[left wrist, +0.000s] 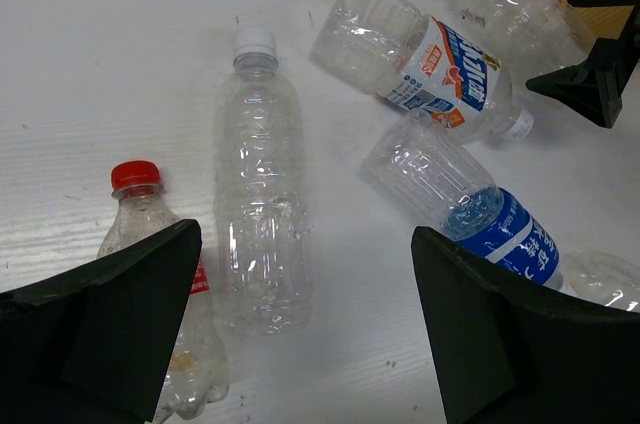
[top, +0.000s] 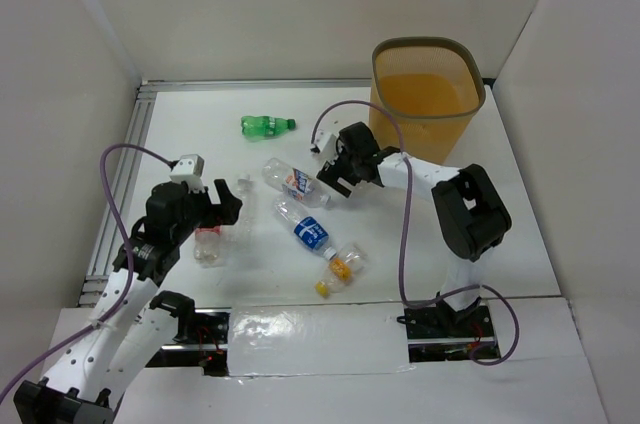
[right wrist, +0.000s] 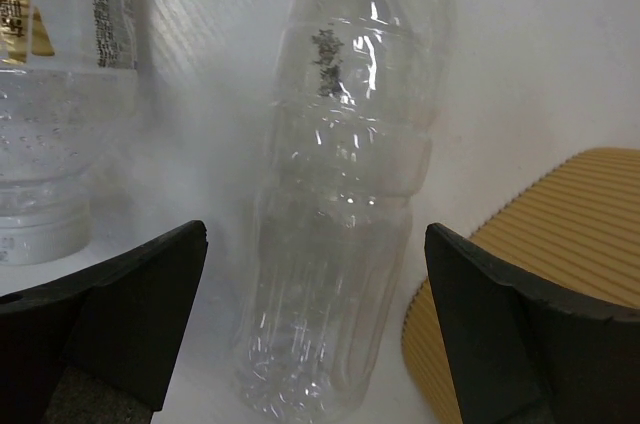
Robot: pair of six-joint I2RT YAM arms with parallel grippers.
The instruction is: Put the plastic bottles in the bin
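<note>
- Step in hand: reaching for pick-up. No bottle is gripped, and none can be seen inside the bin (top: 428,94) at the far right corner of the surface (top: 530,244).
- Left jaws: wide open and empty, toward the near left of the surface. A clear white-capped bottle (left wrist: 260,214) lies lengthwise between them. A red-capped bottle (left wrist: 140,209) is partly hidden behind one finger.
- Right jaws: wide open and empty. An unlabelled clear bottle (right wrist: 345,184) sits centred in the gap, just beside the bin wall.
- Next move, probably: lower, close across the bottle body, lift, and carry it over the bin rim.
- Also waiting: a blue-label bottle (top: 308,231) mid-surface and a green bottle (top: 266,126) toward the far edge.
</note>
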